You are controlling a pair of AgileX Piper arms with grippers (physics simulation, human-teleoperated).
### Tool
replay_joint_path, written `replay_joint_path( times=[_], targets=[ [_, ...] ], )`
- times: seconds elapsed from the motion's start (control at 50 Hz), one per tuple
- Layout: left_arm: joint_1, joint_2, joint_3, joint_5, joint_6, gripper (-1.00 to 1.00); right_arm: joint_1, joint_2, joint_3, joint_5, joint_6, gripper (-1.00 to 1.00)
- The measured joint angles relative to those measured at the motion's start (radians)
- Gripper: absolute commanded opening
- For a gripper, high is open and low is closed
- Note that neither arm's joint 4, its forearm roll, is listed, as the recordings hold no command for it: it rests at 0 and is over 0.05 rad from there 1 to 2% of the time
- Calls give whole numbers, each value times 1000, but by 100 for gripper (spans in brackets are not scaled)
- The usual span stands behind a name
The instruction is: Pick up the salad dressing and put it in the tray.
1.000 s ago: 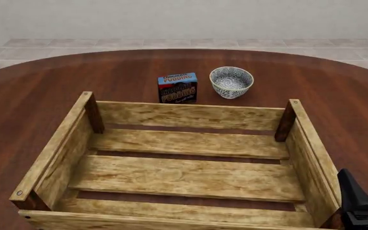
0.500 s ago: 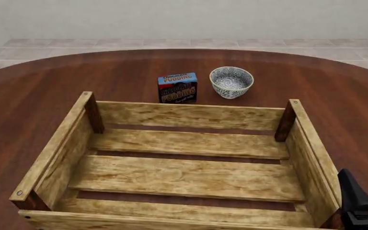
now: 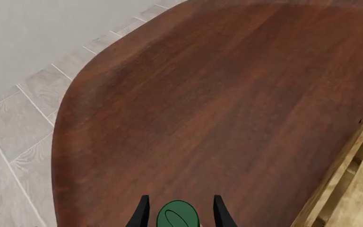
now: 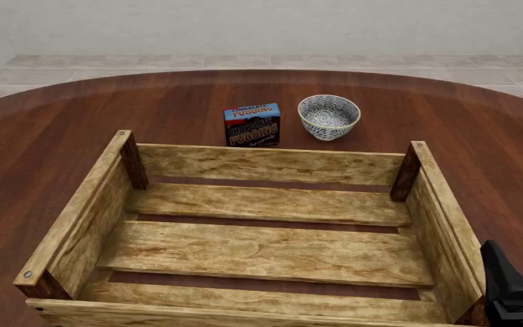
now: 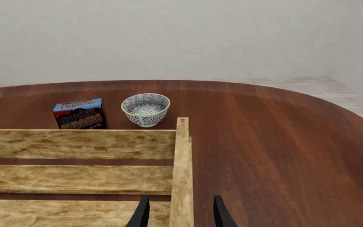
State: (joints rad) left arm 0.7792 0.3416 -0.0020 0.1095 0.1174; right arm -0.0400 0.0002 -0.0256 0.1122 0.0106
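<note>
- Left wrist view: dark green cap of the salad dressing (image 3: 177, 215) seen between the two dark fingertips of the left gripper (image 3: 178, 213), at the very edge of the picture; white body of the bottle hidden.
- Jaws set narrowly apart, one on each side of the cap; contact with the bottle impossible to confirm, so hold uncertain.
- Beyond the cap, bare dark wooden table (image 3: 219, 109), then pale floor tiles; a slice of the light-wood tray (image 3: 351, 189) at one side, apart from the cap.
- Front view: tray (image 4: 271, 167) filling the near middle of the table (image 4: 80, 122), slatted floor bare, dark corner posts at the far corners.
- Salad dressing not visible in the front view; only a dark sliver of the left arm at the lower left corner, outside the tray's left wall.
- Blue chocolate pudding box (image 4: 252, 125) standing just beyond the tray's far wall, patterned white-grey bowl (image 4: 329, 116) just to its right, the two near but not touching.
- Right gripper (image 4: 516, 289) at the lower right corner, beside the tray's right wall.
- Right wrist view: right gripper (image 5: 178, 213) fingertips spread, near the tray's right wall (image 5: 181, 179), holding nothing; pudding box (image 5: 80, 114) and bowl (image 5: 145, 109) beyond the far wall.
</note>
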Motion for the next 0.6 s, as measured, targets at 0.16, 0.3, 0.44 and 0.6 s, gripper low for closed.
replay_joint_path(
  times=[0.16,0.3,0.44,0.6],
  targets=[
    [4,12,1,5,2,100,0,0,1,0,0,100],
    [7,24,2,6,4,100,-1,0,1,-1,0,100],
    [6,57,-1,-19,-11,-100,-1,0,1,-1,0,100],
    [4,60,1,-24,-18,-100,-1,0,2,-2,0,100]
  ],
)
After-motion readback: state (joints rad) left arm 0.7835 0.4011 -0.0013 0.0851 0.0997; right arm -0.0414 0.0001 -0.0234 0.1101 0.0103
